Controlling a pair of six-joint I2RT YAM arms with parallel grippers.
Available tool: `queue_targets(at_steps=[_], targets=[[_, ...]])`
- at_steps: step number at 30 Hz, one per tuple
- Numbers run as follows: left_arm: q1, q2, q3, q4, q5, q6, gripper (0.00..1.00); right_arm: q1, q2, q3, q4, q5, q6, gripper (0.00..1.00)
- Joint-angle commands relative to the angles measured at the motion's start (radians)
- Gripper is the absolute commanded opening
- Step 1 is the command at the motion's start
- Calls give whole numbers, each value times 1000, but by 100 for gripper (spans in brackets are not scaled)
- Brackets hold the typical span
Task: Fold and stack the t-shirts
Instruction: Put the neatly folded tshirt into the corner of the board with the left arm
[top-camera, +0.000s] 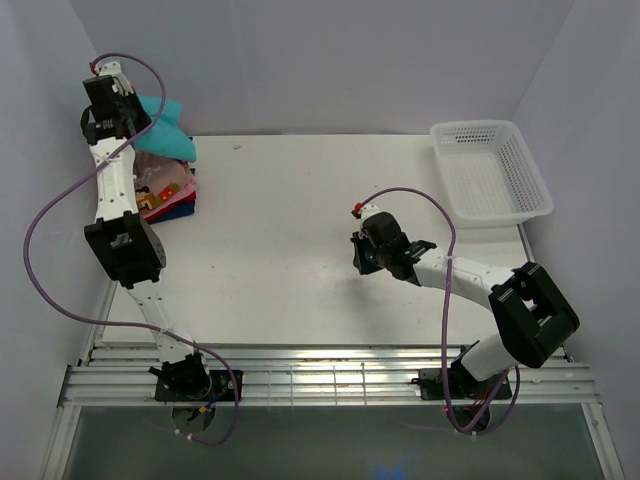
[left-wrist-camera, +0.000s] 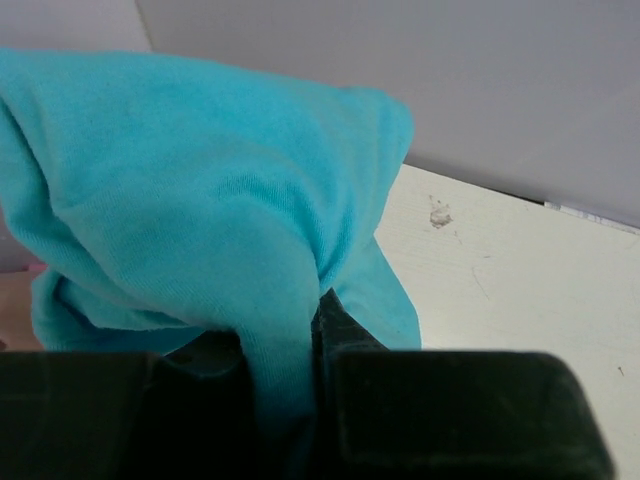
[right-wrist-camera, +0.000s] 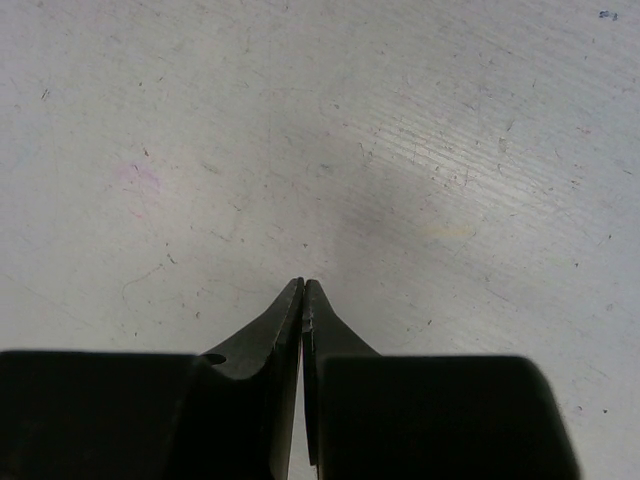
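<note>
Tabletop (top-camera: 300, 250): only wrist shows teal t-shirt (left-wrist-camera: 200, 200) pinched.

Robot lab, white enclosure walls (top-camera: 300, 60), aluminium mounting rail (top-camera: 330, 385)

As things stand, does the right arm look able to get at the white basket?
Probably yes. The right tool is shut, empty, over bare table; the white basket sits in the far right corner, on that arm's own side, with nothing lying between them.

White table (top-camera: 330, 230), folded t-shirt stack (top-camera: 165, 190) far left, mesh basket (top-camera: 490, 170) far right.
</note>
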Motion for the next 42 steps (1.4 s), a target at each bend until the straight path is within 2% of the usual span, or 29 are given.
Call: queue_targets(at_steps=[1, 8, 16, 28, 31, 32, 34, 36, 37, 40, 42], targets=[[59, -43, 48, 56, 77, -37, 5, 7, -3, 24, 15, 6, -11, 8], [88, -77, -5, 56, 88, -51, 5, 15, 11, 34, 16, 0, -6, 8], [109, -174, -269, 83, 16, -39, 4, 49, 10, 60, 10, 7, 0, 8], [109, -131, -300, 24, -220, -36, 5, 63, -21, 58, -17, 31, 3, 8], [109, -85, -277, -16, -277, -45, 8, 66, -26, 55, -23, 38, 3, 8], [111, -77, -276, -19, -303, -54, 11, 67, -26, 55, -25, 41, 5, 8], [109, -63, -272, -25, -364, -73, 38, 69, -27, 57, -36, 47, 5, 12], [109, -60, -263, -28, -372, -91, 62, 69, -30, 60, -45, 57, 3, 23], [109, -62, -248, -30, -364, -102, 97, 67, -36, 61, -46, 66, 3, 27], [100, -92, -227, -27, -363, -122, 98, 69, -47, 64, -62, 81, 2, 30], [73, -167, -233, 16, -389, -130, 98, 69, -58, 58, -63, 89, 6, 30]])
